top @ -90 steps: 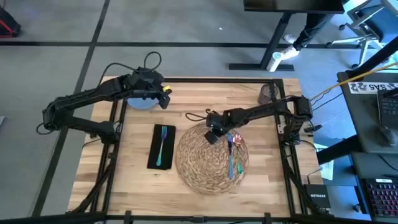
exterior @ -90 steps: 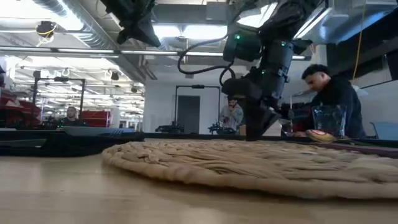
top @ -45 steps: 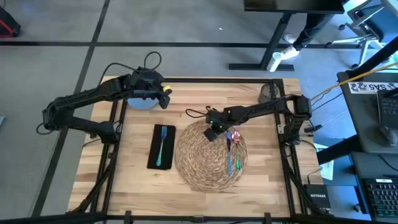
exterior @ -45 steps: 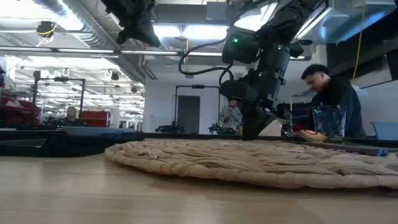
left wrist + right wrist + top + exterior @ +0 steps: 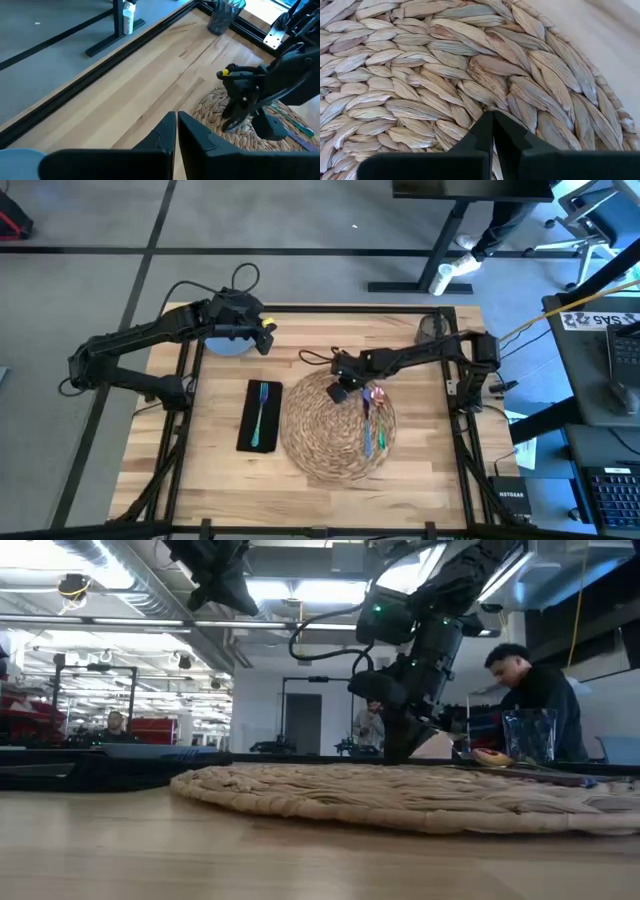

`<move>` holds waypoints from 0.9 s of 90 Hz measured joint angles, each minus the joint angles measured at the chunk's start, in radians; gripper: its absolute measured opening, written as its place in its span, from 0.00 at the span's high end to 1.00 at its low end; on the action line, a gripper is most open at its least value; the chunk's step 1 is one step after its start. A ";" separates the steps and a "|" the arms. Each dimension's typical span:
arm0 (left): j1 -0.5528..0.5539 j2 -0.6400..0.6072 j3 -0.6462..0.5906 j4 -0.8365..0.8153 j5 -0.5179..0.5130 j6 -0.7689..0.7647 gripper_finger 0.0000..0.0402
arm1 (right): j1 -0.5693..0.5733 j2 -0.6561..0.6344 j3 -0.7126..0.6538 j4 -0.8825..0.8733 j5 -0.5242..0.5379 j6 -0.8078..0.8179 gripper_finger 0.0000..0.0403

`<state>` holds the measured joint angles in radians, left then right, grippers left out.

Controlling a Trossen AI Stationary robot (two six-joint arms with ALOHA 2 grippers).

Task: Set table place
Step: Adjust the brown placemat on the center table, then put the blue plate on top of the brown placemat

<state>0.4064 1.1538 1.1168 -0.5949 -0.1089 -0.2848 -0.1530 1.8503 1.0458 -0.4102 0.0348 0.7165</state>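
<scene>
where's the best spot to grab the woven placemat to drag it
Grip the woven placemat at its thin outer rim, coming straight down from above. It lies flat on the table, so only the edge gives the fingers something to pinch. The right tool is already shut over the weave, inside the rim; the cutlery lying loose on it could probably slide.

Open lab or workshop: grey floor (image 5: 90,240), exposed ceiling ducts (image 5: 110,580), strip lights, keyboards (image 5: 615,485) at right, person (image 5: 535,700) seated beyond the desk (image 5: 215,470).
</scene>
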 joint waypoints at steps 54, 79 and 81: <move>0.000 0.000 0.000 0.006 0.000 0.000 1.00 | -0.013 -0.023 0.047 0.009 -0.012 -0.054 1.00; 0.000 0.000 0.000 0.008 0.000 0.000 1.00 | -0.005 -0.026 0.122 0.051 -0.267 -0.293 1.00; 0.000 0.000 0.000 0.008 0.000 0.000 1.00 | -0.002 -0.026 0.124 0.055 -0.296 -0.318 1.00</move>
<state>0.4062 1.1538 1.1164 -0.5869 -0.1087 -0.2849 -0.1551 1.8243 1.1698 -0.3554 -0.2615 0.3985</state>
